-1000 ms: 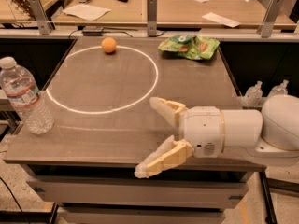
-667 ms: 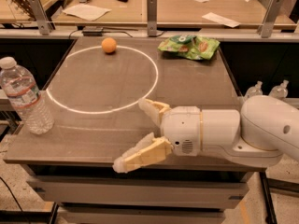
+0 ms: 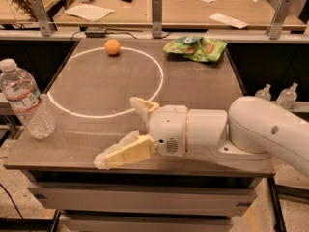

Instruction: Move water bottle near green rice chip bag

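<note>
Now claw (image 3: 117,132) spread wide, farther left, nearer water bottle (image 3: 26,103), bottle unmoved.

The pincer (image 3: 117,132), low over the near edge of the surface (image 3: 198,93), has cream, matt, rubbery-looking fingers (image 3: 128,151) spread apart on a smooth, glossy white plastic arm (image 3: 263,129). The surface is smooth, matt grey-brown. The water bottle (image 3: 26,105) is clear ribbed plastic with a white cap. The green rice chip bag (image 3: 195,48) is crinkled, shiny foil. The orange ball (image 3: 112,47) looks smooth and matt.
</note>
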Tool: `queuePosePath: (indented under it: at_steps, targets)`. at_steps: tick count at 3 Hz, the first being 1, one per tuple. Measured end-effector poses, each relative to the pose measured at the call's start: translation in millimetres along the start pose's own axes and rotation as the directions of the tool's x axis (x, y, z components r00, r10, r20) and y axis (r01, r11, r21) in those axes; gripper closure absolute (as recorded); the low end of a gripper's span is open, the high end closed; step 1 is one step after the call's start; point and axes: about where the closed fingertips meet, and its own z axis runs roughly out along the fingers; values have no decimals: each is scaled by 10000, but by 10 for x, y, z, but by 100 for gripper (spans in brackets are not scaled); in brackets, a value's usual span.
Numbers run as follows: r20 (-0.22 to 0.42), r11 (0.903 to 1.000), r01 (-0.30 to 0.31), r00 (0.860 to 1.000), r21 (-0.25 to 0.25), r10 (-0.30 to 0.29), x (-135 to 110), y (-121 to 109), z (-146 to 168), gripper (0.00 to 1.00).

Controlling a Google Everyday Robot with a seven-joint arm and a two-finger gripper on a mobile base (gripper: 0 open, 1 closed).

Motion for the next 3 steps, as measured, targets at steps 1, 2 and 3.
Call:
queuePosePath:
  at_steps: [1,2,3]
  targets:
    - [-91,10000,-32,10000,-13,32,10,53,213,0]
    - [117,9999,158,9998,-55,-157,3,67,574,0]
    - [433,9982,593,9973,-22,-592,-79,9,955,0]
